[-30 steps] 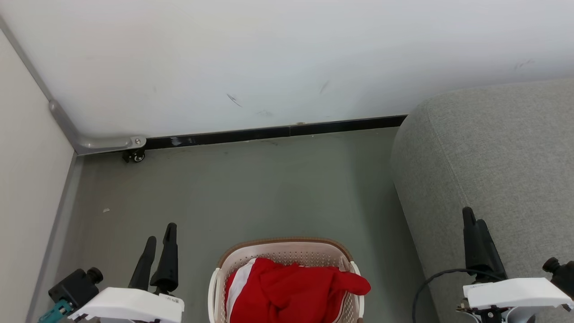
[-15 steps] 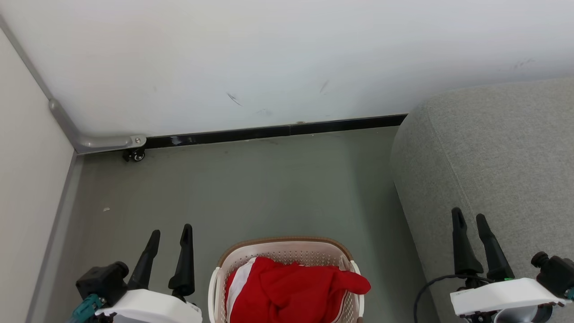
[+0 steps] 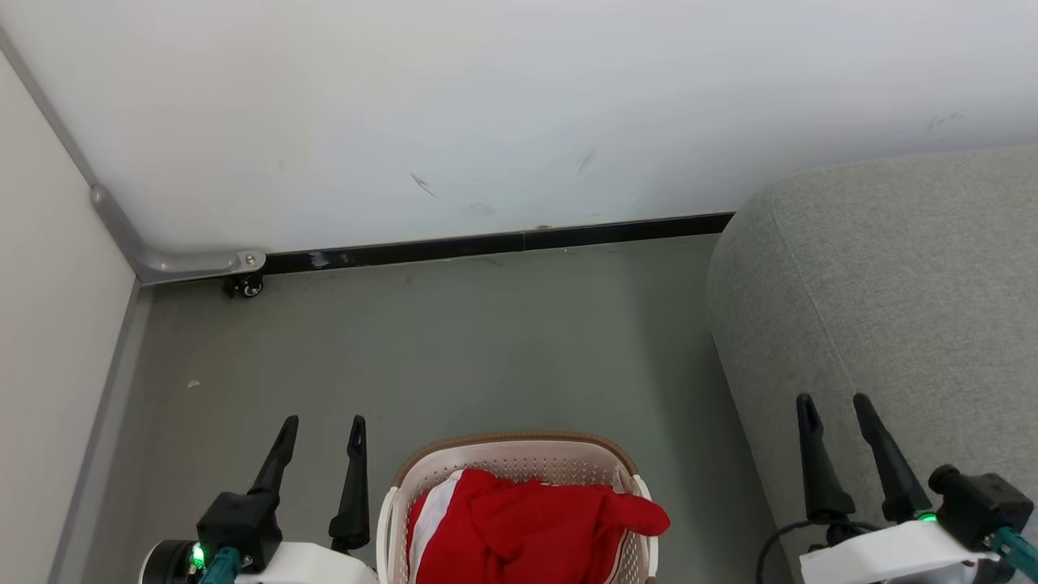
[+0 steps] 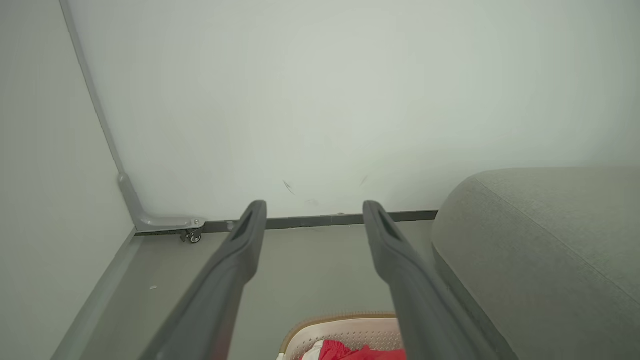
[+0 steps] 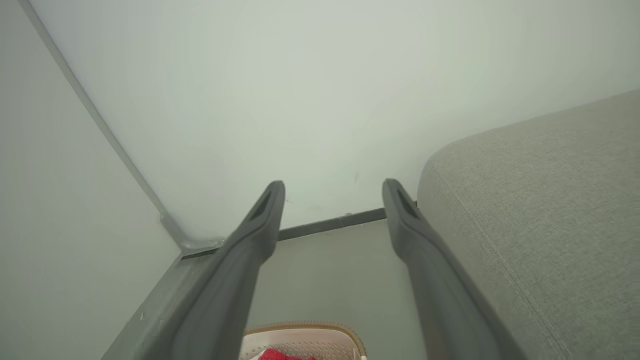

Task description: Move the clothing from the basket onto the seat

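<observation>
Both grippers are seen spread wide and empty, the left gripper held over the floor just left of the basket and the right gripper held in front of the seat. The clothing is heaped inside the basket as a crumpled, bright red mass of soft folds, with a white band shown along its left edge and one red fold draped over the right rim. The cream, perforated, brown-rimmed basket is set on the floor near the grey seat, between the two grippers.
</observation>
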Robot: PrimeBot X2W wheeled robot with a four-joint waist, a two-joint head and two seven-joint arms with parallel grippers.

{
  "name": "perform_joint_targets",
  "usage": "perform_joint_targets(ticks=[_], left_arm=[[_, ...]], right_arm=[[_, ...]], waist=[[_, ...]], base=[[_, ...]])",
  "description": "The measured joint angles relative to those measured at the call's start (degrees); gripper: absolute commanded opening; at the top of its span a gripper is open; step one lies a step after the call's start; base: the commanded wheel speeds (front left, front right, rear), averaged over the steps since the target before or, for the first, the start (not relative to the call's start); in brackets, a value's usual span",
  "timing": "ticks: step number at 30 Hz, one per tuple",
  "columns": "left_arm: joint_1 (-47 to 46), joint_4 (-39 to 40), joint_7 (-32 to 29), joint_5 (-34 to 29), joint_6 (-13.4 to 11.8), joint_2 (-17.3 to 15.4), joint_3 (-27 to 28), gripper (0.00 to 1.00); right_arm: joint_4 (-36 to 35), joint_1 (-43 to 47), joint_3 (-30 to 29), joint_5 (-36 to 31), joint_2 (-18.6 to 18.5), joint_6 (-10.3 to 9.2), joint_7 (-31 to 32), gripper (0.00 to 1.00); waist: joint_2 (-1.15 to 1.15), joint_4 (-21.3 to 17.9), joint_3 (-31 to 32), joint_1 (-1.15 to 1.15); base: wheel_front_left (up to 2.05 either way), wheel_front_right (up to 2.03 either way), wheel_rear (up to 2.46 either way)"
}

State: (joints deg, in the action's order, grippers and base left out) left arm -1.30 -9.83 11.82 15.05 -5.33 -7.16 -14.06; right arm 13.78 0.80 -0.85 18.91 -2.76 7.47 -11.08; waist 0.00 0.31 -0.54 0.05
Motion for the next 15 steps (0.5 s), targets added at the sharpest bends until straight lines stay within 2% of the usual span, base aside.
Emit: perform_joint_targets(ticks=[11, 15], left_arm=[[1.26, -1.05, 2.34, -8.68, -2.79, 0.03, -0.97, 1.00], [1.26, -1.02, 2.34, -9.44, -3.09, 0.15, -1.07, 1.00]], right_arm=[[1.38, 0.65, -0.55, -9.69, 0.11, 0.01, 0.00, 1.00], [1.83, 0.66, -0.65, -10.42, 0.22, 0.01, 0.63, 1.00]], waist=[[0.00, -0.13, -0.05, -0.01], [0.00, -0.15, -0.19, -0.01]], base=[[0.00, 0.00, 0.00], [0.00, 0.00, 0.00]])
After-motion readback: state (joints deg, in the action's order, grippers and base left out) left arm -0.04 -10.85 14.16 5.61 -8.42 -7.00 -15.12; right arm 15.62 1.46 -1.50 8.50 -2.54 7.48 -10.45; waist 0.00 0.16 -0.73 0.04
